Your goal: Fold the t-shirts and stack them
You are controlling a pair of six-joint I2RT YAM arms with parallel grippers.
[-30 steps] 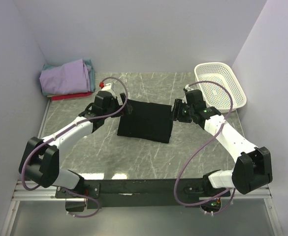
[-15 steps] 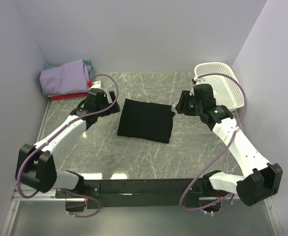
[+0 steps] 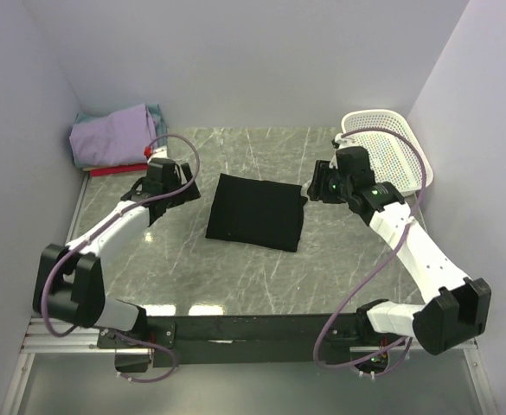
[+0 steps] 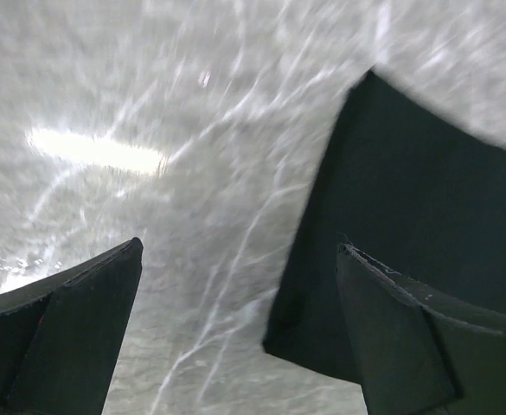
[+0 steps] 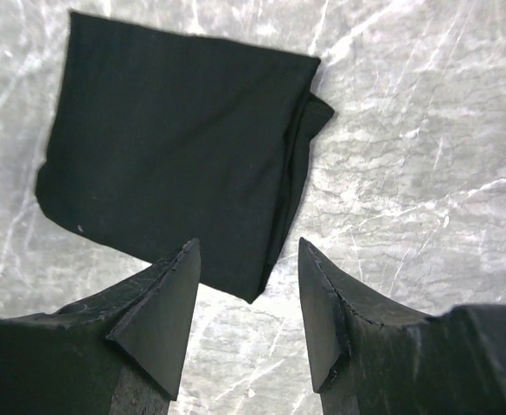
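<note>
A black t-shirt (image 3: 257, 212) lies folded in a flat rectangle in the middle of the table, also seen in the right wrist view (image 5: 175, 147) and in the left wrist view (image 4: 408, 190). My left gripper (image 3: 186, 190) (image 4: 240, 245) hovers just left of the shirt's left edge, wide open and holding nothing. To the shirt's right, near its far right corner, my right gripper (image 3: 311, 190) (image 5: 248, 242) is open and holds nothing. At the back left lies a stack of folded t-shirts: lavender (image 3: 114, 134) on top, teal (image 3: 156, 112) behind, red (image 3: 118, 170) beneath.
A white mesh basket (image 3: 387, 156) stands at the back right, close behind my right wrist. White walls close in the left, back and right sides. Grey marbled tabletop (image 3: 261, 277) stretches between the shirt and the arm bases.
Both grippers have drawn back from the black shirt's far edge, the left toward the stack, the right toward the basket. The shirt now lies flat, untouched.
</note>
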